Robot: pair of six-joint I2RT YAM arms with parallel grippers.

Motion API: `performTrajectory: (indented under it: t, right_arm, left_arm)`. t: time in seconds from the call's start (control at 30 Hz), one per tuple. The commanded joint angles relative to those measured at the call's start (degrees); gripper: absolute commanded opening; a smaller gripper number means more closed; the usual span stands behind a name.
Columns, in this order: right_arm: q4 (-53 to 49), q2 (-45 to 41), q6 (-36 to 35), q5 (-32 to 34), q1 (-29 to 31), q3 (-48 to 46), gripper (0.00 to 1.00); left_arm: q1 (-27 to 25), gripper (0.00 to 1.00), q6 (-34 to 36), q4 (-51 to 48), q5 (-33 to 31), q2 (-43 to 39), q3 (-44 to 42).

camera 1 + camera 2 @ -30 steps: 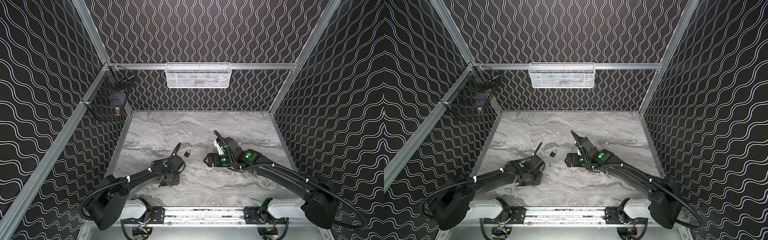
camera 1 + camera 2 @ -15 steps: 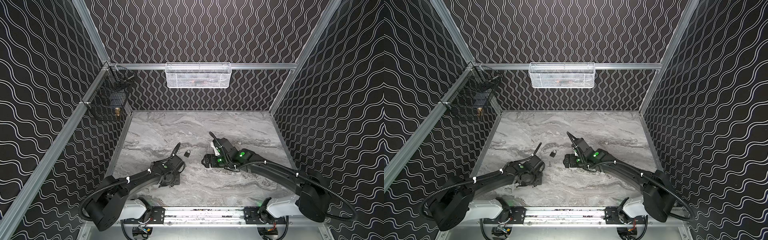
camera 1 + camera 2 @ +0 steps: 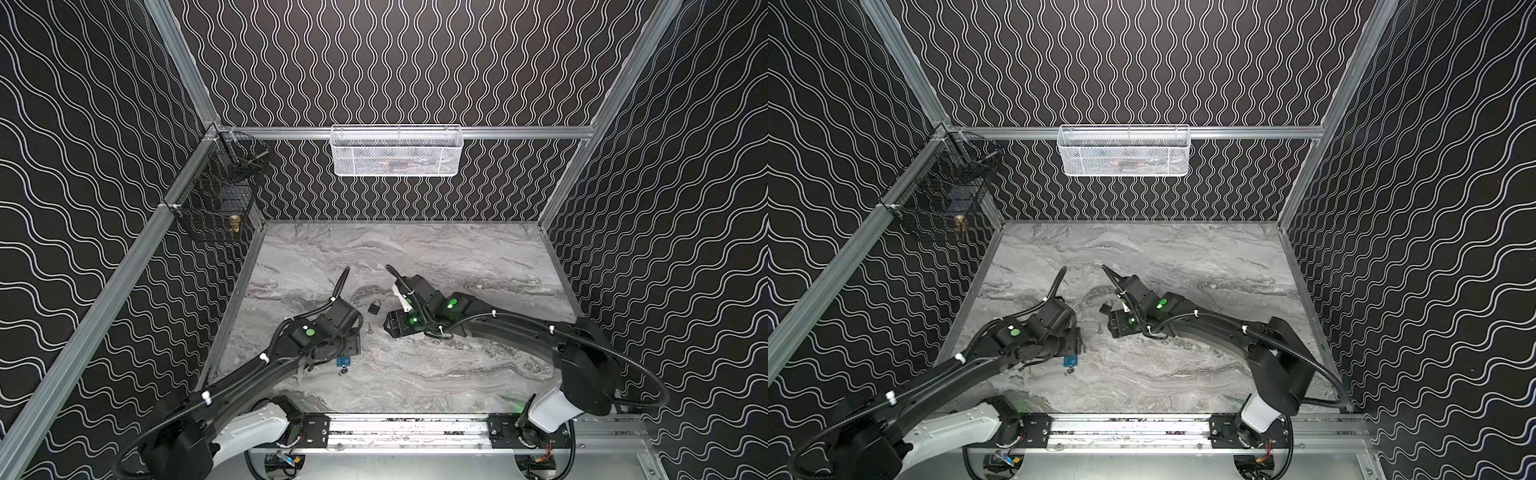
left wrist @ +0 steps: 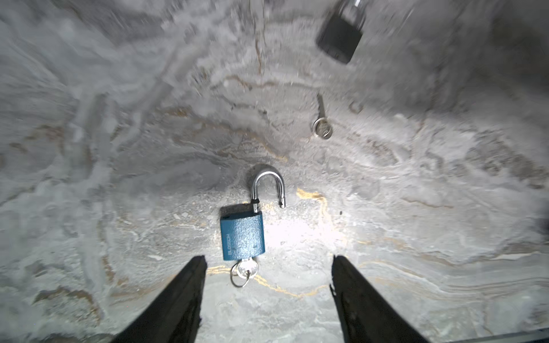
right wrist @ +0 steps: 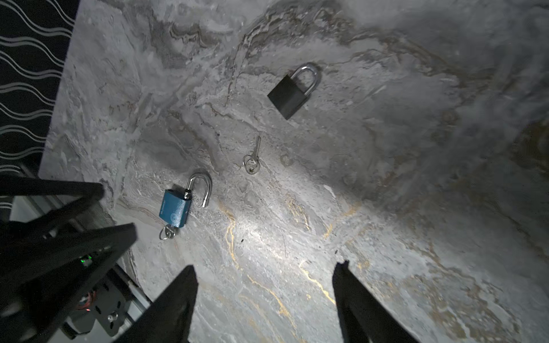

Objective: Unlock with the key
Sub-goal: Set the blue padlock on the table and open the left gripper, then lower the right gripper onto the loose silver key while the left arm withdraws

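Note:
A blue padlock point(image 4: 242, 237) lies flat on the marble table, its shackle point(image 4: 268, 185) sprung open and a key point(image 4: 248, 267) with a ring in its keyhole. My left gripper point(image 4: 269, 261) is open just behind that key, touching nothing. A second key point(image 4: 321, 121) lies loose between the blue padlock and a shut black padlock point(image 4: 340, 37). My right gripper point(image 5: 266, 267) hovers open and empty above the table, with the blue padlock point(image 5: 175, 209), loose key point(image 5: 253, 159) and black padlock point(image 5: 289, 95) ahead of it. Both top views show the blue padlock point(image 3: 343, 361) point(image 3: 1070, 360) beside the left arm.
A white mesh basket point(image 3: 397, 151) hangs on the back wall and a black wire basket point(image 3: 216, 199) on the left wall. The left arm's fingers point(image 5: 101, 190) reach in beside the blue padlock. Patterned walls enclose the table point(image 3: 457, 374).
My left jaws have spread wider, and the blue padlock now shows beside that gripper. The right arm has slid left toward the black padlock, its jaws somewhat narrower.

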Motion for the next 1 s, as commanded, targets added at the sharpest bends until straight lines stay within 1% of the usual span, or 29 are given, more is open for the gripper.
performTrajectory:
  t: [0.0,0.1,0.2,0.27,0.33,0.4,0.43,0.47,0.53,0.57,0.7,0.97]
  right_arm:
    - [1.1,3.8,-4.1,1.2,0.8,2.8,0.66]
    - [1.9,7.0,-6.1,1.8,1.0,4.6,0.59]
    - [2.1,9.9,-8.0,1.9,1.1,6.4,0.55]
    - [1.7,11.7,-8.7,1.7,1.2,8.0,0.53]
    - [1.2,14.2,-9.0,1.8,1.2,9.7,0.49]
    - [1.2,16.2,-9.3,1.4,1.3,10.7,0.47]
    - [1.7,16.9,-9.3,1.1,1.3,11.0,0.46]
    - [1.9,17.5,-9.3,0.7,1.3,11.4,0.43]
    - [1.9,19.0,-9.2,0.2,1.5,12.6,0.40]
    - [1.8,19.7,-9.4,0.1,1.4,13.1,0.39]
    - [1.5,21.6,-9.6,0.0,1.5,14.8,0.34]
    - [1.6,24.5,-10.1,-0.1,1.5,17.1,0.28]
  left_arm:
    - [0.2,0.71,-2.2,-3.9,-4.2,-3.6,1.2]
    - [0.3,0.72,-3.5,-4.5,-5.7,-6.8,2.0]
    - [0.3,0.76,-4.8,-4.9,-7.0,-8.4,2.4]
    - [0.3,0.77,-5.2,-5.4,-7.6,-8.9,2.7]
    - [0.4,0.84,-5.4,-6.2,-8.8,-9.3,3.1]
    - [0.3,0.86,-6.2,-7.5,-10.5,-9.7,3.3]
    - [0.4,0.91,-6.5,-8.0,-11.3,-9.9,3.3]
    - [0.4,0.94,-6.7,-8.3,-11.7,-10.3,3.3]
    - [0.4,0.95,-7.0,-8.7,-12.5,-11.0,3.3]
    - [0.4,0.98,-7.2,-8.7,-12.7,-11.2,3.3]
    - [0.4,0.99,-7.8,-9.1,-13.2,-11.8,3.0]
    - [0.3,0.99,-9.3,-9.8,-14.6,-12.7,2.9]
